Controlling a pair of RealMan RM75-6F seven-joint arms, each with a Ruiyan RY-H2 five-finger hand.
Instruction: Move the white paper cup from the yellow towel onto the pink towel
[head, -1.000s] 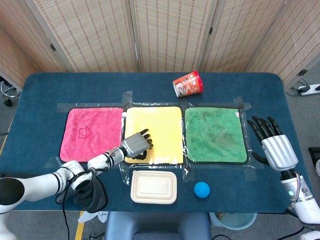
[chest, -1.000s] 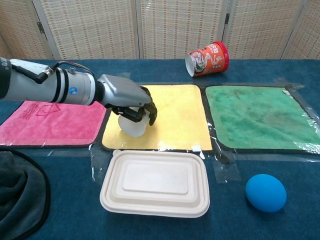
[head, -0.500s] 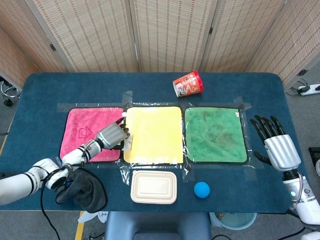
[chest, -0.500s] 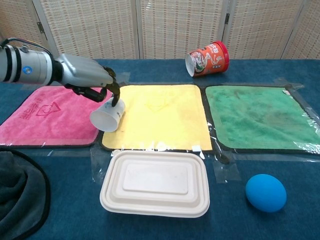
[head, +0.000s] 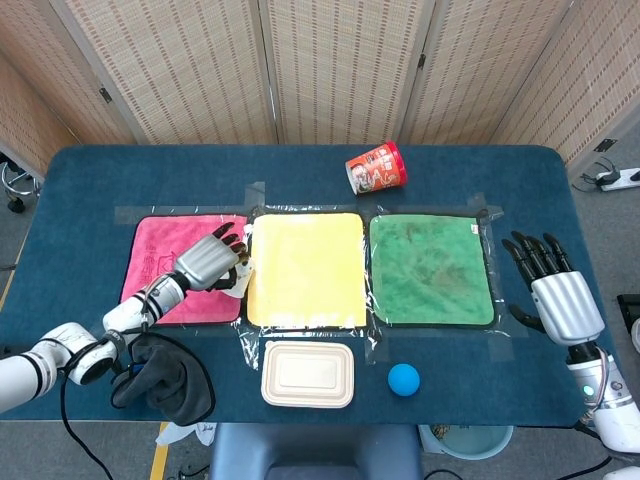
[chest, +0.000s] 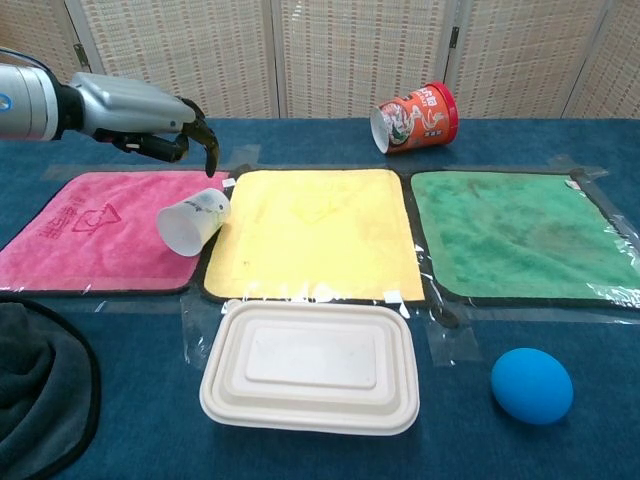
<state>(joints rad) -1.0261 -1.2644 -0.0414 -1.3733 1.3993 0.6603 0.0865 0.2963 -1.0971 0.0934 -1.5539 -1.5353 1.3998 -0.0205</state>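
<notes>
White paper cup (chest: 192, 222) lies tipped on its side at the right edge of the pink towel (chest: 95, 228), mouth away from the yellow towel (chest: 310, 230), base about at the seam between them. Left hand (chest: 150, 112) hovers above the cup, fingers curled down but holding nothing; looks clear of the cup, though in the head view the hand (head: 210, 262) covers most of it, so contact is hard to rule out. Right hand (head: 560, 295) sits open, fingers spread, at the worktop (head: 100, 180) edge beside the green towel (head: 430, 268).
</notes>
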